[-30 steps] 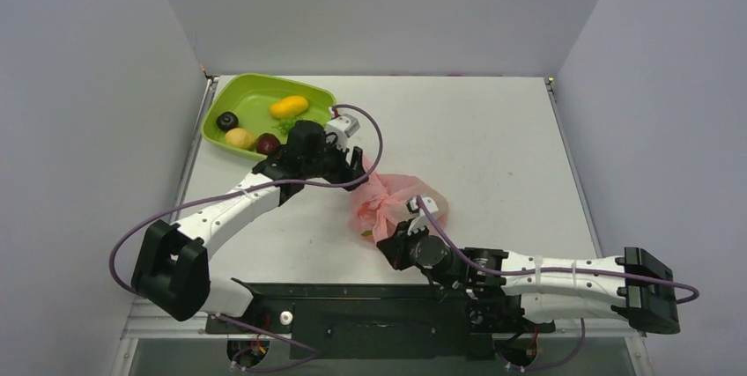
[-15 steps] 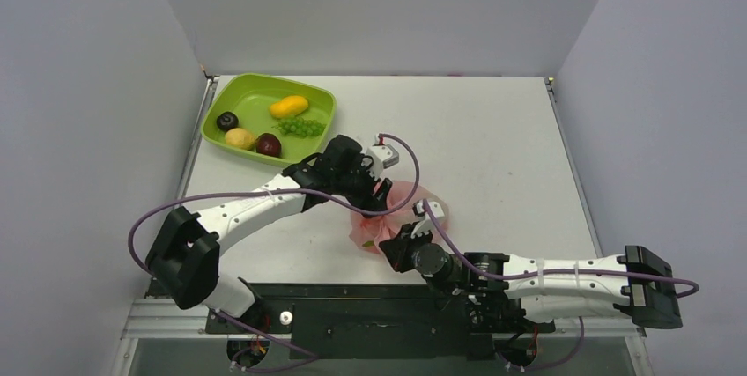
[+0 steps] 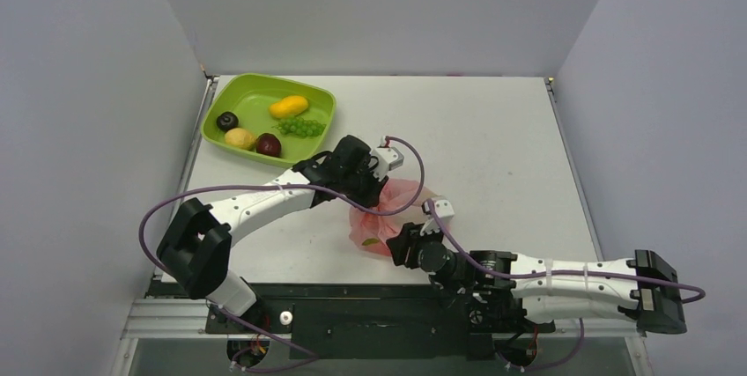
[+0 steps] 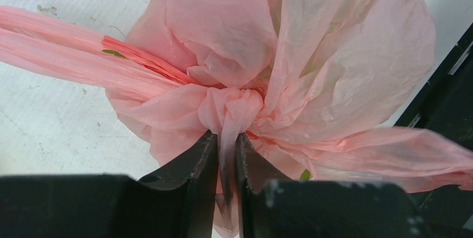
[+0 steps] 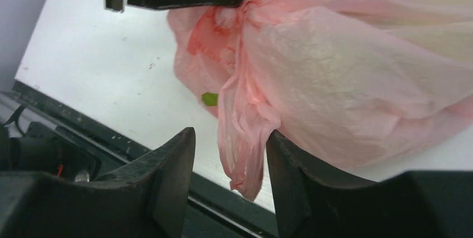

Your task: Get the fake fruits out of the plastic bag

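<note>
The pink plastic bag (image 3: 394,209) lies bunched on the table between the two arms. My left gripper (image 4: 226,136) is shut on a gathered fold at the top of the plastic bag (image 4: 334,54). My right gripper (image 5: 230,135) is open at the bag's near side, and a twisted strand of the plastic bag (image 5: 357,82) hangs between its jaws, brushing the right one. A dark plum (image 3: 227,120), a lemon (image 3: 240,137) and a dark red apple (image 3: 269,144) lie in the green tray. Only a small green speck (image 5: 210,98) shows through the bag; the rest of its contents are hidden.
The lime-green tray (image 3: 249,99) stands at the back left and also holds a mango (image 3: 289,106) and grapes (image 3: 302,127). The black base plate (image 3: 352,310) runs along the table's near edge just below the bag. Grey walls close in three sides.
My left arm shifted slightly over and down onto the bag and shut on a fold of it. My right gripper opened, releasing the bag, and slid slightly right.
</note>
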`<state>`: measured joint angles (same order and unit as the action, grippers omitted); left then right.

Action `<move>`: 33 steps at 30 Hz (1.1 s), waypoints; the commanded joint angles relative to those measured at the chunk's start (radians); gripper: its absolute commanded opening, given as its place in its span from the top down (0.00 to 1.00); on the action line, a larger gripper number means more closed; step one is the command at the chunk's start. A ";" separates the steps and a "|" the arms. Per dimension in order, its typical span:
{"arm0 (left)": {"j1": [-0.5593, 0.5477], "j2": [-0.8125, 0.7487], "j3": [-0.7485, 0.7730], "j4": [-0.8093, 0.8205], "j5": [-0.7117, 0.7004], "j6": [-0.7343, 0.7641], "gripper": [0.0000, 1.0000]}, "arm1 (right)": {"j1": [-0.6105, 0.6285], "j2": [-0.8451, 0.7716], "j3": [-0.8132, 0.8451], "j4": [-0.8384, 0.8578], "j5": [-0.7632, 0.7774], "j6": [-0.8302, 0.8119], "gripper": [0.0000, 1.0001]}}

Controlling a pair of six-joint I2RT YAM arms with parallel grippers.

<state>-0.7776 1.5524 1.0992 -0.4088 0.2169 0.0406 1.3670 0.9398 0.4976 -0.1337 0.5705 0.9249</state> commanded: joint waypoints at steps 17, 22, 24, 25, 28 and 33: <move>0.032 -0.100 0.016 0.068 0.056 -0.012 1.00 | -0.329 -0.078 0.158 -0.099 -0.269 -0.463 0.44; 0.063 -0.101 0.016 0.092 0.148 -0.034 1.00 | -0.316 -0.042 0.081 0.154 -0.294 -0.553 0.43; 0.070 -0.098 0.016 0.095 0.169 -0.034 1.00 | -0.315 -0.018 0.076 0.213 -0.295 -0.567 0.43; 0.070 -0.097 0.016 0.094 0.179 -0.034 1.00 | -0.314 0.002 0.076 0.229 -0.290 -0.573 0.43; 0.075 -0.100 0.020 0.093 0.201 -0.034 1.00 | -0.313 0.053 0.090 0.273 -0.278 -0.589 0.42; 0.083 -0.114 0.016 0.103 0.223 -0.034 1.00 | -0.293 0.108 0.104 0.305 -0.218 -0.601 0.43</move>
<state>-0.7036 1.4841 1.1004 -0.3634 0.3759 0.0063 1.0527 1.0245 0.5777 0.0612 0.3008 0.3580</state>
